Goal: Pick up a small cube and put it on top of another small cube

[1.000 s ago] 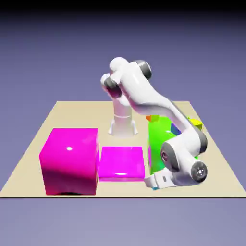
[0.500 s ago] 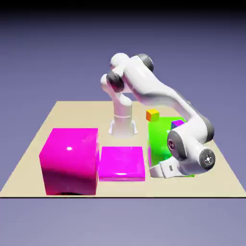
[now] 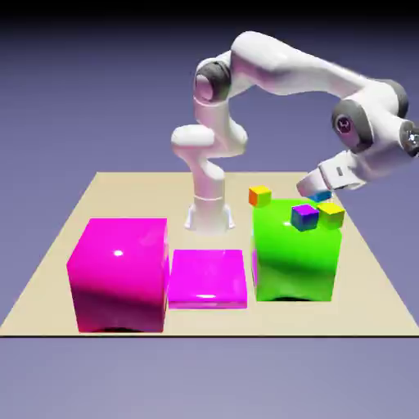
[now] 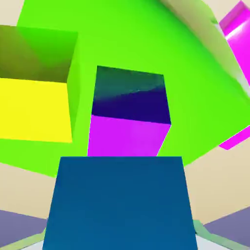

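- As I scanned the exterior view from its left, I first saw the tall magenta block [image 3: 119, 272] near the front of the tan table [image 3: 57, 245].
- Just beside it, toward the exterior view's right, lay a low magenta slab [image 3: 208, 277]; I could not tell whether the two touched.
- Behind the slab stood the white arm [image 3: 278, 74], rising from its base and arching high over toward the exterior view's right.
- Next came the big green block [image 3: 293, 254], with a small orange cube [image 3: 260, 195] at the far left corner of its top.
- Nearer the front of that top sat a small purple cube [image 3: 304, 216], and just beside it a small yellow cube [image 3: 331, 214].
- Above the yellow and purple cubes hung the gripper [image 3: 320, 195], with the tiny cyan cube [image 3: 321, 196] showing at its tip, clear of the green block's top.
- In the hand view, I saw the cyan cube's [image 4: 119, 202] dark teal-blue face filling the bottom middle, large and hiding the fingers, so I took the gripper to be pinching it.
- Beyond it in the hand view sat the purple cube [image 4: 129, 114] at centre and the yellow cube [image 4: 34, 97] on that picture's left, both on the green block [image 4: 127, 44].
- At the hand view's right edge, magenta [image 4: 237, 29] showed.
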